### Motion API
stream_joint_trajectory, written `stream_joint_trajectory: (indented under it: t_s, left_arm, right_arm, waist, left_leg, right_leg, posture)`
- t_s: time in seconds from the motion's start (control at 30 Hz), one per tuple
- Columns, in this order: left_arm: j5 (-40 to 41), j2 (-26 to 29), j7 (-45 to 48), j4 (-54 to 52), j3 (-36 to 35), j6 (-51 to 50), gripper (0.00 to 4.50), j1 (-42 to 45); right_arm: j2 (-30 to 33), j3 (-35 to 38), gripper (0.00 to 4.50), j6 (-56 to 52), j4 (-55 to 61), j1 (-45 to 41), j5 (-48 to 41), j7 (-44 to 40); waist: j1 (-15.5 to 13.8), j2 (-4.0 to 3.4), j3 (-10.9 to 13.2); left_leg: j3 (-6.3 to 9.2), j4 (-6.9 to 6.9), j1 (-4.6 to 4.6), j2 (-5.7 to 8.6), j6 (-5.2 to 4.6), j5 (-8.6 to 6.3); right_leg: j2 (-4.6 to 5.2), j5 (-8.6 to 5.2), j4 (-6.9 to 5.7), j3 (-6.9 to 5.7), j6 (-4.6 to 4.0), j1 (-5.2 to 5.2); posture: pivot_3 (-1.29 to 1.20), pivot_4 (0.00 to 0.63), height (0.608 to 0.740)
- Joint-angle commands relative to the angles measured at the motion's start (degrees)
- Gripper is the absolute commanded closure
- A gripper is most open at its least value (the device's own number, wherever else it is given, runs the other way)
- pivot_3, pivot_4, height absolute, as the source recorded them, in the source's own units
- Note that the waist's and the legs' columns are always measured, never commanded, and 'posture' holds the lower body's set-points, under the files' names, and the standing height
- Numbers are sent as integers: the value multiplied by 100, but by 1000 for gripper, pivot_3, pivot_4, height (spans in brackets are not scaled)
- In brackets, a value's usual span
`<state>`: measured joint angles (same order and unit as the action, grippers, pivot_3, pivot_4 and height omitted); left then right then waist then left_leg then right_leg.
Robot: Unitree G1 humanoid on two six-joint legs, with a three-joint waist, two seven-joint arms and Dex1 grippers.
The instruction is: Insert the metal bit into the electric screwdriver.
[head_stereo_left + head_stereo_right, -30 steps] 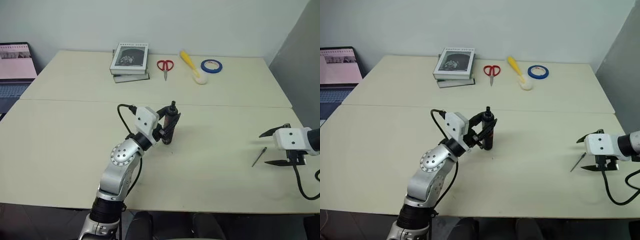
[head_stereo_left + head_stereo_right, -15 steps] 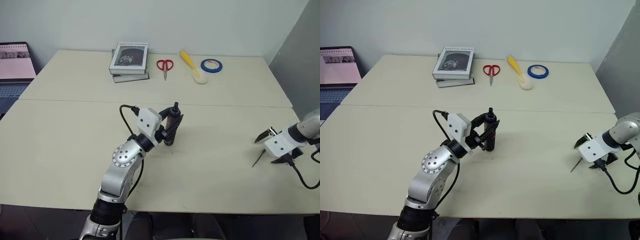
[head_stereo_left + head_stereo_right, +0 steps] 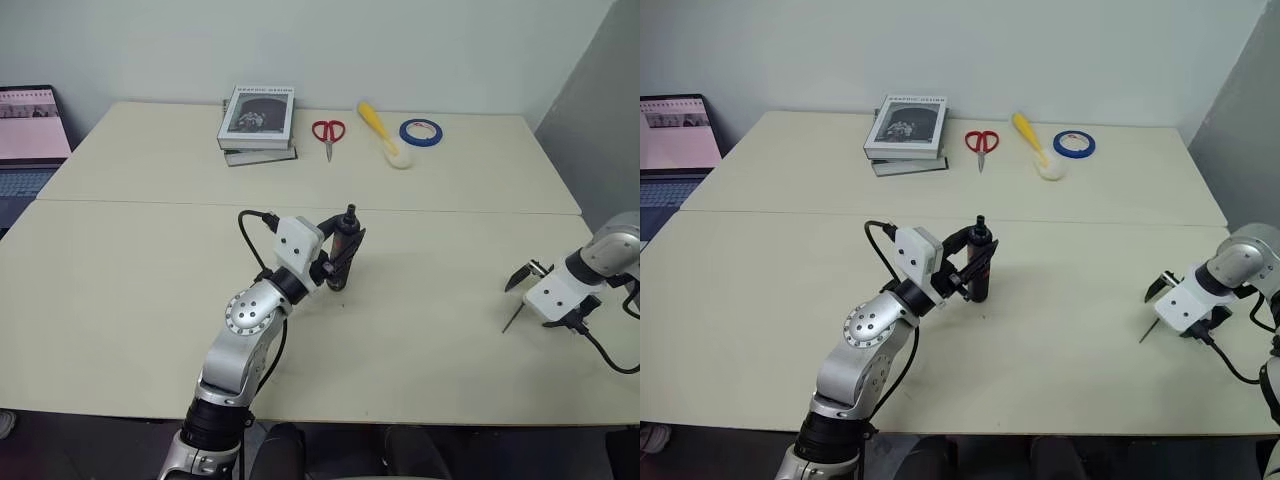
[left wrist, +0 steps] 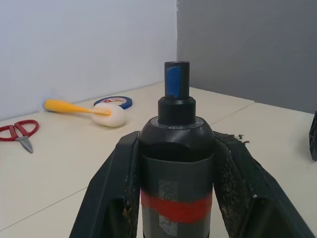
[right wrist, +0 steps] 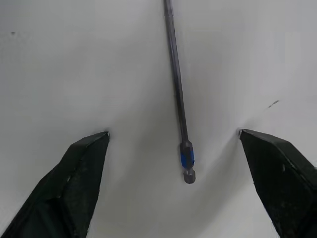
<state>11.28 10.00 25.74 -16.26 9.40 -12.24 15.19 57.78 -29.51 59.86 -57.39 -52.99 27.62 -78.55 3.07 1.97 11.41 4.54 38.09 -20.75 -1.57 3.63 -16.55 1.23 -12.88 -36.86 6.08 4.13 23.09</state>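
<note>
While the left pincer (image 3: 338, 258) sits clamped on the electric screwdriver (image 3: 343, 248), holding it upright over mid tabletop (image 3: 130, 290) with its bluish tip up, I see the right pincer (image 5: 173, 144) pointing down with fingers (image 5: 79, 173) spread wide apart. The metal bit (image 5: 177, 94) lies flat on the tabletop between those fingers, touching neither, near the right edge

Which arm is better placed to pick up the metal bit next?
Right. The right gripper points down with open fingers either side of the metal bit; the left gripper is shut on the electric screwdriver.
</note>
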Motion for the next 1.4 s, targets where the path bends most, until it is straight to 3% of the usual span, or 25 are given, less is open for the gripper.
stream_joint_trajectory:
  t_s: [0.03,0.43,0.9,1.03,1.27,1.4]
  left_arm:
    - [4,-15,12,-248,54,77,2837,20]
    - [-6,20,-5,-219,39,111,2837,21]
    - [-34,56,-12,-74,-45,162,2837,149]
    - [-83,65,-216,-33,-234,131,2837,279]
    - [-176,32,-472,41,-444,234,2837,342]
    - [-136,-52,-608,-83,-504,195,2837,276]
  right_arm:
    - [-118,-120,1325,101,-117,1,252,369]
    - [-188,-229,4448,193,-209,-100,699,1071]
    - [-279,161,4500,-265,-52,-187,-180,495]
    - [-385,726,4500,-1258,478,-131,-1360,-169]
    - [-322,1380,4500,-2914,1793,350,-2474,-632]
    - [-558,2111,4500,-5278,3207,814,-3669,-329]
  waist:
    - [14,13,-8]
    - [218,52,4]
    - [364,59,8]
    - [368,42,23]
    - [269,34,27]
    - [194,33,28]
  left_leg:
    - [0,1,1,0,0,0]
    - [-27,6,108,0,-13,10]
    - [-95,-4,138,0,-28,19]
    - [-95,-11,132,2,-29,18]
    - [-62,-12,90,12,-29,16]
    - [-56,-15,74,13,-27,12]
  right_leg:
    - [0,2,0,0,0,-1]
    - [-10,-24,5,44,-11,-101]
    - [-18,-9,1,120,15,-93]
    - [-18,-6,0,123,19,-85]
    - [-14,3,13,105,52,-71]
    - [-12,-4,15,99,54,-56]
  posture:
    - [0,150,740]
    - [0,150,740]
    - [0,150,740]
    - [0,150,740]
    - [0,150,740]
    - [0,150,740]
